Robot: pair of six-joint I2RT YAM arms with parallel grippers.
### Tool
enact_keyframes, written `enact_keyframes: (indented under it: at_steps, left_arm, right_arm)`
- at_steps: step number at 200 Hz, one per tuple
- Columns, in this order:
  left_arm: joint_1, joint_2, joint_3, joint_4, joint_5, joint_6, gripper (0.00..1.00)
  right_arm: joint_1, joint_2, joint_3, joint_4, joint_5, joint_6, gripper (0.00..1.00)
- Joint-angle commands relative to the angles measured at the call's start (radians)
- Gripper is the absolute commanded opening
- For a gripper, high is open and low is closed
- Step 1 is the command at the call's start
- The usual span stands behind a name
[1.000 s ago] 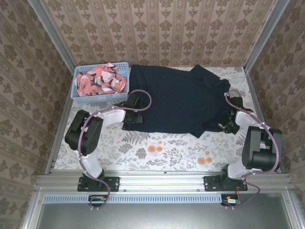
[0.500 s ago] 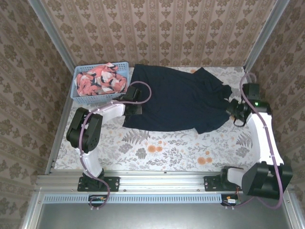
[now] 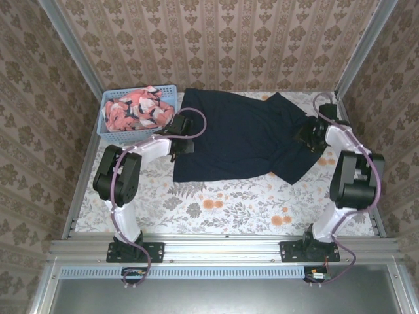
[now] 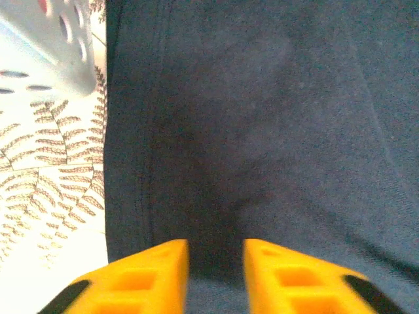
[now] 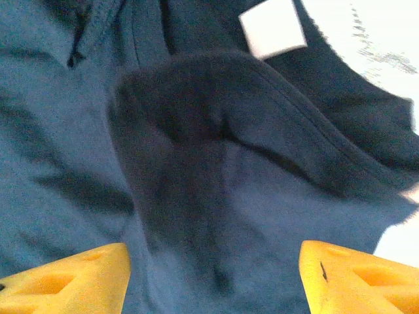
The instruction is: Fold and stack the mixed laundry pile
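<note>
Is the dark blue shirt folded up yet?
Not yet. The navy shirt lies spread mostly flat on the table, only its right side rumpled.

Ahead of our left claw's glossy yellow plastic fingers we see the plain dark navy garment, a matt, soft knit cloth with stitched seams. To their left stands the smooth light blue perforated plastic basket on the matt leaf-printed tablecloth.
</note>
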Motion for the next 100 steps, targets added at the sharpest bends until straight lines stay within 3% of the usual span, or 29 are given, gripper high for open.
enact_keyframes:
  at_steps: [1, 9, 29, 55, 69, 100]
  left_arm:
    - [-0.013, -0.042, 0.000, -0.023, 0.023, 0.000, 0.36]
    - [-0.017, -0.055, -0.006, -0.020, 0.028, -0.002, 0.37]
    - [-0.018, -0.087, -0.019, -0.013, 0.047, -0.009, 0.37]
    - [-0.018, -0.130, -0.040, 0.012, 0.063, -0.014, 0.37]
    - [-0.018, -0.153, -0.050, 0.022, 0.063, -0.015, 0.37]
    - [-0.012, -0.196, -0.058, 0.052, 0.074, -0.008, 0.41]
  right_arm:
    - [0.003, -0.160, -0.114, -0.035, 0.072, -0.019, 0.66]
    - [0.004, -0.178, -0.154, -0.032, 0.054, -0.008, 0.59]
    - [0.026, -0.159, -0.210, 0.012, 0.012, 0.012, 0.29]
    - [0.083, -0.061, -0.179, 0.019, 0.037, 0.046, 0.11]
    - [0.094, -0.003, -0.168, 0.019, 0.072, 0.105, 0.05]
    - [0.111, 0.044, -0.231, 0.042, 0.101, 0.170, 0.03]
